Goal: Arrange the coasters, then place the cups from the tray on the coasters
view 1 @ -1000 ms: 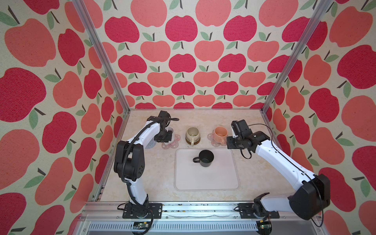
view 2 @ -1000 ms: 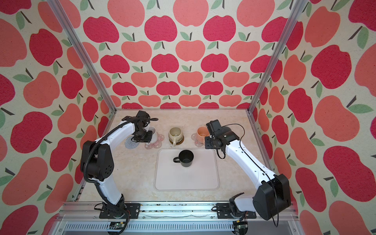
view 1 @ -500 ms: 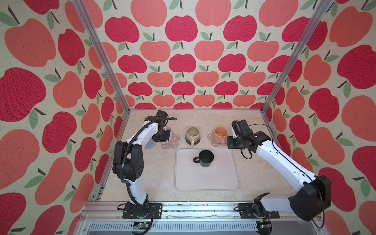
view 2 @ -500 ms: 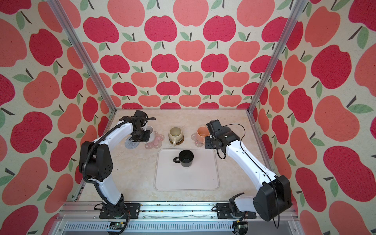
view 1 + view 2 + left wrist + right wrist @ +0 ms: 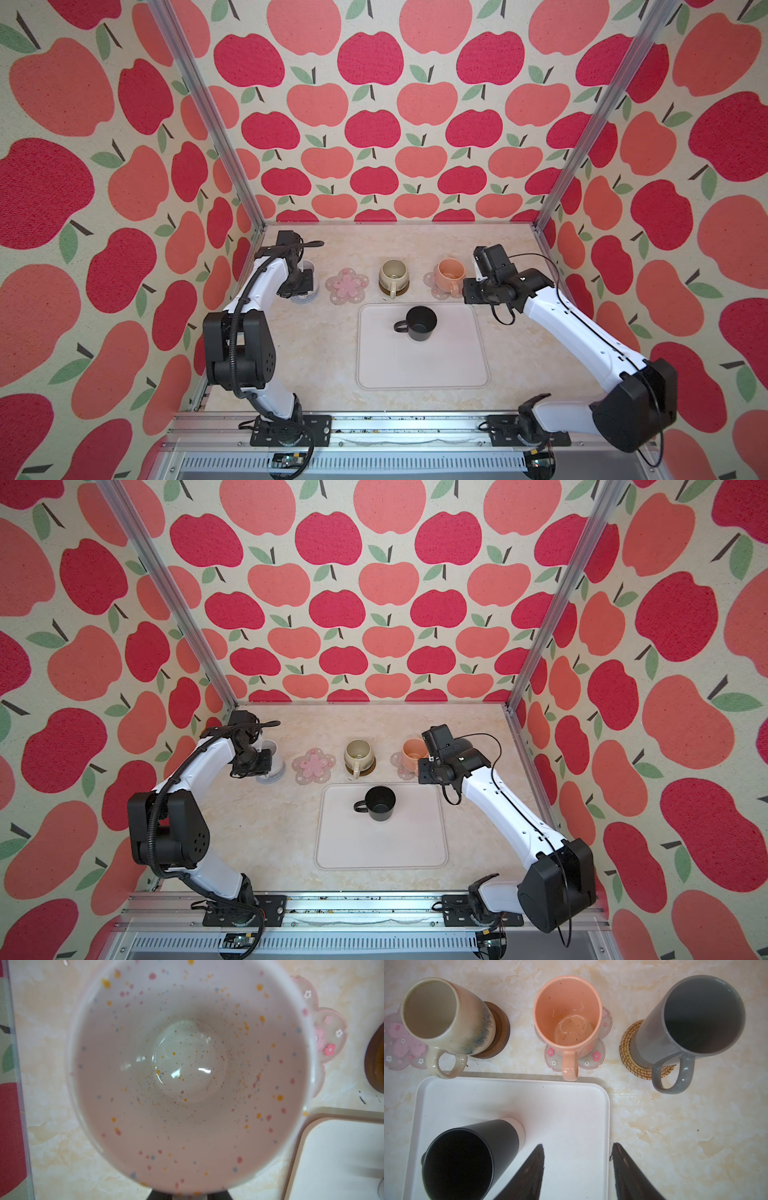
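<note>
Right gripper [image 5: 577,1169] fingers spread, empty; black mug [image 5: 467,1153] just beside one finger, last on tray [image 5: 560,1105]. Beyond fingertips: peach mug [image 5: 566,1016], cream mug [image 5: 446,1012], tall grey mug [image 5: 691,1018] all on coasters [image 5: 629,1047]. Left gripper [image 5: 301,289] fingers pinch white speckled mug [image 5: 187,1064] over grey coaster [image 5: 306,300]; seated or not, can't tell. Empty flower coaster [image 5: 347,286] beside awaits black mug; path looks open.
</note>
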Motion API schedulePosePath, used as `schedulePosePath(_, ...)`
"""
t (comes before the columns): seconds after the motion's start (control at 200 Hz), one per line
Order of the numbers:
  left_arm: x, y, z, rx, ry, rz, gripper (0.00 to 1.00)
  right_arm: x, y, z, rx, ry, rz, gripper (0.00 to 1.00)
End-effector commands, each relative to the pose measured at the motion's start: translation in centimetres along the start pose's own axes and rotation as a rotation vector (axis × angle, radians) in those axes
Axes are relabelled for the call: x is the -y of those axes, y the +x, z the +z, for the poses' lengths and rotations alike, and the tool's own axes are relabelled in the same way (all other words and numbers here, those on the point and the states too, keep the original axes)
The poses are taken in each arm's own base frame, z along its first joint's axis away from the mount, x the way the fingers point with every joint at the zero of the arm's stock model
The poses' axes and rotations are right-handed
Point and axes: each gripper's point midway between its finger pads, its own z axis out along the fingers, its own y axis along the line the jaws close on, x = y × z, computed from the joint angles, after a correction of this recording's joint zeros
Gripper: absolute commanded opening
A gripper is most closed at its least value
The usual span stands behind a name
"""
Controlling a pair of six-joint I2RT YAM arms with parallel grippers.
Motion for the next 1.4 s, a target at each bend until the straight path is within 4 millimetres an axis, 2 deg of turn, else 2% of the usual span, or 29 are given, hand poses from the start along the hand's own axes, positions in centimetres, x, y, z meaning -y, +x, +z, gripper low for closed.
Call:
schedulePosePath(0.0, -0.6, -1.6, -1.4, 0.096, 0.009, 0.004, 0.0, 0.1, 0.0, -0.7, 0.006, -0.012, 0.027, 0.55)
schedulePosePath(0.34, -2.0, -1.3, 0.2, 0.086, -0.02, 0.051, 0.0, 0.4, 0.3, -1.0, 0.013, -0.006, 0.027, 0.55)
schedulePosePath(0.575, -2.6, -2.1, -0.1, 0.133, 0.005, 0.041, 0.0, 0.5, 0.6, -0.9, 0.009, 0.0, 0.021, 0.55)
schedulePosePath(1.396, -2.1, -1.4, 2.2, 0.076, 0.043, 0.058, 0.0, 0.7, 1.4, -0.3, 0.006, -0.003, 0.021, 0.55)
